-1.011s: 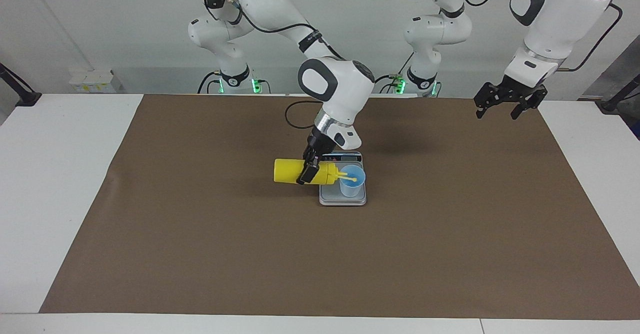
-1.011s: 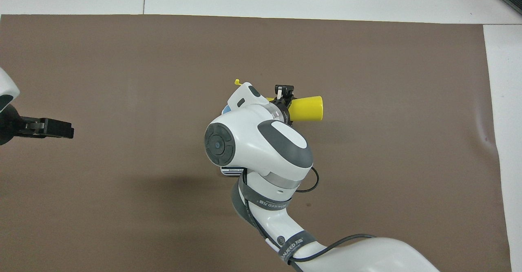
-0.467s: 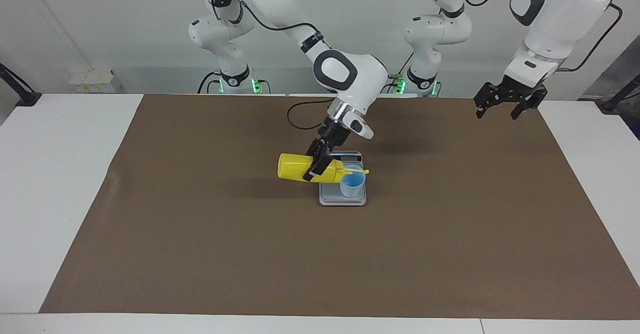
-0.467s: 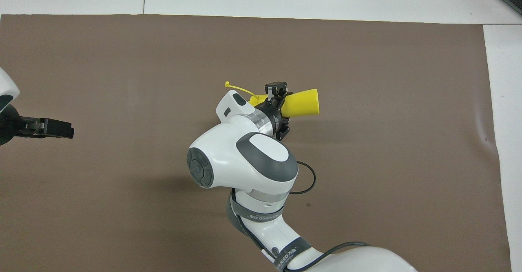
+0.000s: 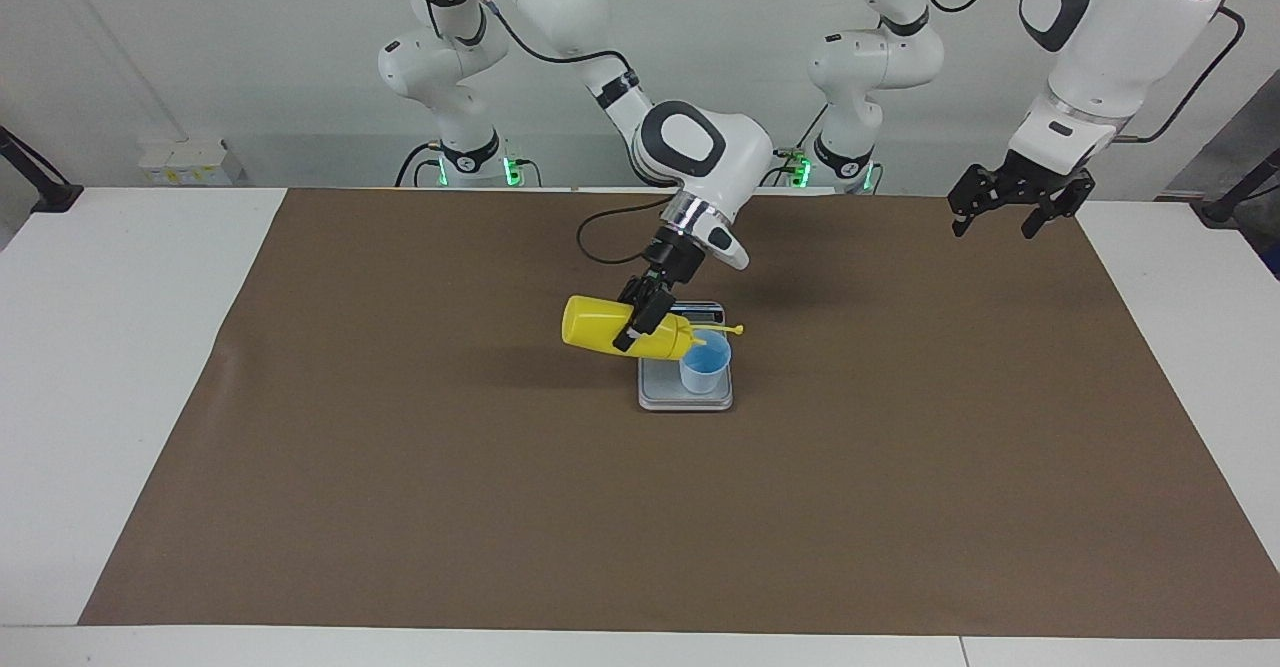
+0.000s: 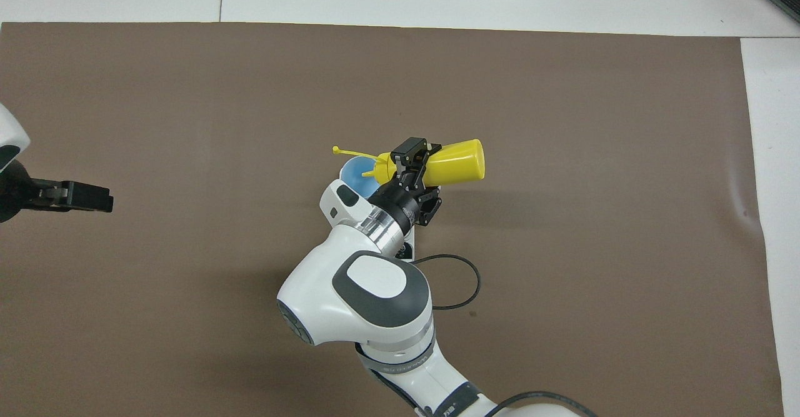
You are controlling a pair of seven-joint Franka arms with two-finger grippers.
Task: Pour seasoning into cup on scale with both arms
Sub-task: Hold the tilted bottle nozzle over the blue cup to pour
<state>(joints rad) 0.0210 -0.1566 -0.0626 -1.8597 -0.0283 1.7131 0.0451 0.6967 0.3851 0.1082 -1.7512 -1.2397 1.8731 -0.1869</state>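
While the right gripper [image 5: 640, 319] pinches the smooth yellow seasoning [image 5: 605, 326] tilted over the translucent blue cup [image 5: 704, 362] on the flat scale [image 5: 660, 392] mid-counter, the left gripper [image 5: 1010, 209] waits spread near the counter's corner.

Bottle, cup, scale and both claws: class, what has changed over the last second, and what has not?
The right claw, shut on the bottle, has tipped its base up and nozzle down toward the cup, and the cap strap has swung clear of the rim. The cup, scale and waiting left claw have stayed put.
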